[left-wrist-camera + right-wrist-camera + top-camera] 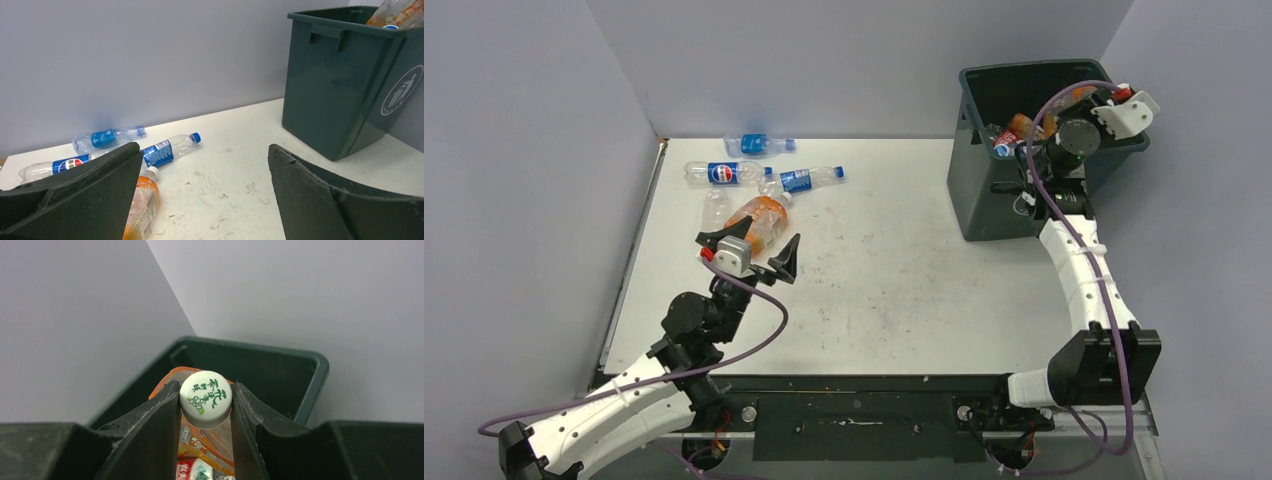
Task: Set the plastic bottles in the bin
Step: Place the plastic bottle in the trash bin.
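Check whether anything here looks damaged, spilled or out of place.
Nothing is spilled. The orange bottle lying on the table, near the open left gripper, looks crumpled.

Smooth glossy plastic bin [325,100]; clear shiny plastic bottles [722,173]; matt white scuffed table [904,280]; matt black jaws.

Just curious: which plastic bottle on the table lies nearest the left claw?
The orange plastic bottle, ahead of the open left gripper; the other bottles are clear, beside or behind it.

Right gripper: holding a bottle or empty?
Holding. The right gripper is shut on an orange bottle by its white cap, over the bin.
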